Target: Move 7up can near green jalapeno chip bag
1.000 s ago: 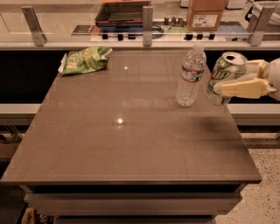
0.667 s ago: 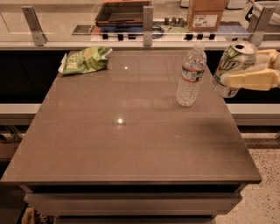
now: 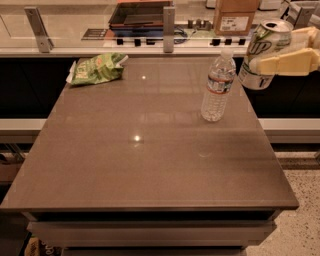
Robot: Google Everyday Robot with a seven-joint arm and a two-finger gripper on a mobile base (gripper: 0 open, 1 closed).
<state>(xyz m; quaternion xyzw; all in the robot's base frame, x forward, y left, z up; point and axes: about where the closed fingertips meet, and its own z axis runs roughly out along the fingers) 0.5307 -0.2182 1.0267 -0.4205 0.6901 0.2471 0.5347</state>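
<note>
The 7up can (image 3: 264,52), white and green with a silver top, hangs tilted in the air above the table's far right edge. My gripper (image 3: 280,57) comes in from the right and is shut on the can, one pale finger (image 3: 287,65) across its side. The green jalapeno chip bag (image 3: 96,69) lies at the table's far left corner, far from the can.
A clear water bottle (image 3: 218,87) stands upright on the grey table (image 3: 150,165), just left of the can. Behind the table runs a counter with metal posts (image 3: 169,29), a dark tray (image 3: 137,12) and a cardboard box (image 3: 235,15).
My gripper has lifted the 7up can off the table and raised it up and slightly right. The bottle and chip bag have not moved.
</note>
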